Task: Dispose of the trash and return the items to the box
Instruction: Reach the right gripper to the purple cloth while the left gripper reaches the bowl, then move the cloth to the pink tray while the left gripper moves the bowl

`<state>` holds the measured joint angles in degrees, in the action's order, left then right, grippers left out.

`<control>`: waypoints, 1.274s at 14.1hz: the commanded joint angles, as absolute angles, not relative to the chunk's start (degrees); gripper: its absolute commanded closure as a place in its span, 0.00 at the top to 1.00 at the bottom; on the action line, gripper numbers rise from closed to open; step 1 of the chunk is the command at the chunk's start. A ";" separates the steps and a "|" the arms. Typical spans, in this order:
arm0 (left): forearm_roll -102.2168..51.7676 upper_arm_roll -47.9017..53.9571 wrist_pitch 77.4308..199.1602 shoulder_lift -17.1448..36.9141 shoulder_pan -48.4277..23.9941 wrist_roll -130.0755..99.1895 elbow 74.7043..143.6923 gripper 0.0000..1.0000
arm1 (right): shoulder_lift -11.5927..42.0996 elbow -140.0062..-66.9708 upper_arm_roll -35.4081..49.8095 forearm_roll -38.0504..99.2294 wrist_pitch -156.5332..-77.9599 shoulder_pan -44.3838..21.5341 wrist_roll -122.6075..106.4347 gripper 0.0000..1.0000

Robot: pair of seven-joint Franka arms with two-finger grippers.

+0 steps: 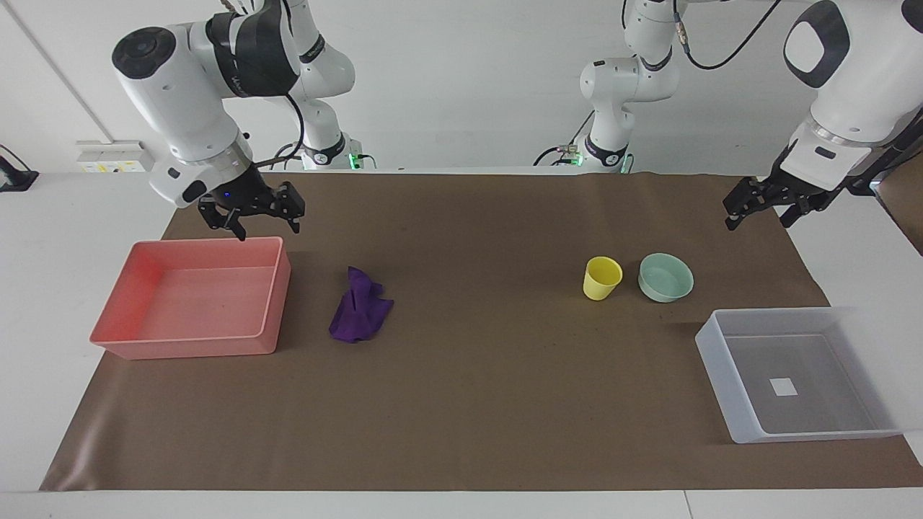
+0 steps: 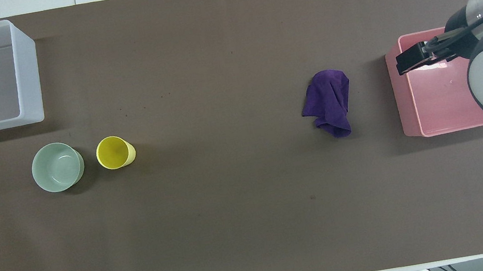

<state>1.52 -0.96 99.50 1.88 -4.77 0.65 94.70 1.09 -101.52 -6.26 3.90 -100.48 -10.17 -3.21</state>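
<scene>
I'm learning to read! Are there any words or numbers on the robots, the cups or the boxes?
Right arm: pale lettering on its black band, too blurred to read.
Box: a blank white square, no writing.
Yellow cup, green bowl, pink tray, purple cloth: no text.

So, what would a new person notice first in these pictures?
Probably the purple cloth wad, lying on the brown mat beside the pink tray. The right gripper hangs open over that tray's edge. At the left arm's end, a yellow cup stands beside a mint bowl.

Brown-papered table [image 1: 476, 404]: tray [image 1: 276, 294], cloth [image 1: 358, 315], cup [image 1: 601, 278], bowl [image 1: 665, 277], box [image 1: 721, 383].
</scene>
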 commanded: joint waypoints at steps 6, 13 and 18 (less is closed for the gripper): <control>1.32 -1.14 136.63 -3.88 -1.14 0.27 134.81 1.00 | 10.98 -110.28 -6.24 5.80 -122.05 -18.62 1.22 1.00; 1.32 -1.14 140.54 -2.02 -1.49 -4.31 137.72 0.03 | 16.35 -118.92 -6.24 5.80 -136.58 -19.60 1.50 0.69; 1.32 -1.06 138.79 -2.20 -1.84 -5.44 137.29 0.00 | 16.26 -118.30 -6.33 5.80 -136.14 -19.60 1.41 0.07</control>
